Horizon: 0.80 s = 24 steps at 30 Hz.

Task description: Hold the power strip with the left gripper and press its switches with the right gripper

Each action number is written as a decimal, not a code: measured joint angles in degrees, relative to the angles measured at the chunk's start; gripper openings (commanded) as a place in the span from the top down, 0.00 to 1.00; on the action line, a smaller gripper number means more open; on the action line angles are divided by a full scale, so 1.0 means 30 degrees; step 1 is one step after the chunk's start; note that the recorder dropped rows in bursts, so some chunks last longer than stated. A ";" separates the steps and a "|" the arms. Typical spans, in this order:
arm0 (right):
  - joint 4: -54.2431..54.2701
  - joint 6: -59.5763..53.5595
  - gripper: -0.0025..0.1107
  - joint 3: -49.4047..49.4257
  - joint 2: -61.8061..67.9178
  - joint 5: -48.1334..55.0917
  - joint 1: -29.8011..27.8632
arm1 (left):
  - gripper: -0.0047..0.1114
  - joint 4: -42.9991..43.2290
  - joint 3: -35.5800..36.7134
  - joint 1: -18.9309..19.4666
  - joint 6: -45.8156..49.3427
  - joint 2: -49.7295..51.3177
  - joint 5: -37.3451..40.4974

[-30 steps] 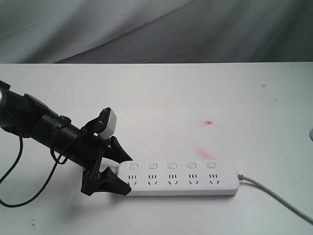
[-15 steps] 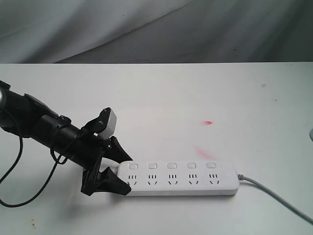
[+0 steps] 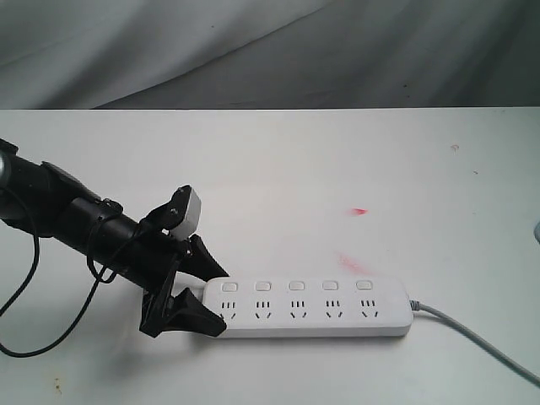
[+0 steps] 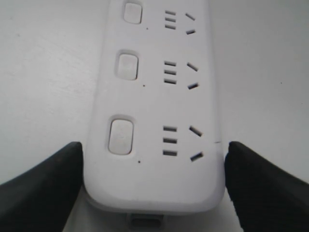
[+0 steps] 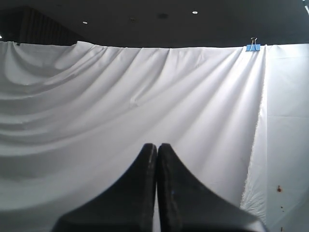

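The power strip [image 3: 308, 308] lay flat on the white counter [image 3: 337, 160], toward 6 o'clock in the exterior view. Its five sockets faced up and its grey cord [image 3: 472, 337] trailed off toward 4 o'clock. The left end effector [image 3: 221, 302] reached in from 9 o'clock and straddled the strip's cord-free end. In the left wrist view one black jaw met each long edge, so it read as clenched on the strip.

The holding step therefore looked done, and the pressing step had not begun. All five switches [image 3: 296, 286] sat in their row with nothing touching them. The right end effector [image 5: 157, 159] was absent from the exterior view. Its own camera showed the jaws closed tight together with nothing between them, aimed at a draped white cloth [image 5: 96, 96] and not at the strip.

The next move, as I judged it, called for the right arm to swing in over the counter from 3 o'clock. It would then bring its closed tip down squarely on one switch without nudging the strip sideways out of the left jaws.

No container of any kind showed, only a few red marks [image 3: 360, 211] on the counter near the centre.
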 measured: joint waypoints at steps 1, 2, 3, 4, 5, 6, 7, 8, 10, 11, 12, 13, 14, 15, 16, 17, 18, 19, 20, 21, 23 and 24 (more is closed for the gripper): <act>0.0000 0.0028 0.98 0.0000 0.0000 -0.0197 0.0000 | 0.44 0.0000 0.0000 0.0000 0.0000 0.0000 0.0000; 0.0168 0.0119 0.98 0.0000 0.0000 -0.0383 0.0000 | 0.44 0.0000 0.0000 0.0000 0.0000 0.0000 0.0000; 0.0604 0.0438 0.98 0.0000 0.0000 -0.0656 0.0000 | 0.44 0.0000 0.0000 0.0000 0.0000 0.0000 0.0000; 0.1234 0.1049 0.98 0.0000 0.0000 -0.1020 0.0000 | 0.44 0.0000 0.0000 0.0000 0.0000 0.0000 0.0000; 0.1755 0.1710 0.98 0.0000 0.0000 -0.1369 0.0000 | 0.44 0.0000 0.0000 0.0000 0.0000 0.0000 0.0000; 0.2308 0.2707 0.98 0.0000 0.0000 -0.1791 0.0000 | 0.44 0.0000 0.0000 0.0000 0.0000 0.0000 0.0000; 0.2650 0.3836 0.98 0.0000 -0.0030 -0.2221 0.0000 | 0.44 0.0000 0.0000 0.0000 0.0000 0.0000 0.0000; 0.2867 0.5028 0.98 0.0074 -0.0077 -0.2645 0.0000 | 0.44 0.0000 0.0000 0.0000 0.0000 0.0000 0.0000; 0.3116 0.7630 0.98 0.0426 -0.0312 -0.3301 0.0000 | 0.44 0.0000 0.0000 0.0000 0.0000 0.0000 0.0000; 0.3119 0.8715 0.98 0.0706 -0.0437 -0.3493 0.0000 | 0.44 0.0000 0.0000 0.0000 0.0000 0.0000 0.0000; 0.3119 1.0360 0.98 0.1050 -0.0650 -0.3683 0.0000 | 0.44 0.0000 0.0000 0.0000 0.0000 0.0000 0.0000; 0.3047 1.1414 0.98 0.1456 -0.0802 -0.3736 0.0000 | 0.44 0.0000 0.0000 0.0000 0.0000 0.0000 0.0000; 0.2864 1.2481 0.98 0.1809 -0.0999 -0.3736 0.0000 | 0.44 0.0000 0.0000 0.0000 0.0000 0.0000 0.0000; 0.2509 1.4015 0.98 0.2393 -0.1195 -0.3736 0.0000 | 0.44 0.0000 0.0000 0.0000 0.0000 0.0000 0.0000; 0.2228 1.4970 0.98 0.2803 -0.1374 -0.3688 0.0000 | 0.44 0.0000 0.0000 0.0000 0.0000 0.0000 0.0000; 0.1838 1.5983 0.98 0.3211 -0.1474 -0.3616 0.0000 | 0.44 0.0000 0.0000 0.0000 0.0000 0.0000 0.0000; 0.1007 1.6757 0.98 0.3816 -0.1649 -0.3417 0.0000 | 0.44 0.0000 0.0000 0.0000 0.0000 0.0000 0.0000; 0.0271 1.7274 0.98 0.4194 -0.1717 -0.3201 0.0000 | 0.44 0.0000 0.0000 0.0000 0.0000 0.0000 0.0000; -0.0927 1.7554 0.98 0.4632 -0.1767 -0.2872 0.0000 | 0.44 0.0000 0.0000 0.0000 0.0000 0.0000 0.0000; -0.2484 1.7750 0.98 0.5022 -0.1807 -0.2495 0.0000 | 0.44 0.0000 0.0000 0.0000 0.0000 0.0000 0.0000; -0.6068 1.8006 0.98 0.5599 -0.1818 -0.1699 -0.0046 | 0.44 0.0000 0.0000 0.0000 0.0000 0.0000 0.0000; -0.8585 1.8154 0.98 0.5936 -0.1818 -0.1017 -0.0126 | 0.44 0.0000 0.0000 0.0000 0.0000 0.0000 0.0014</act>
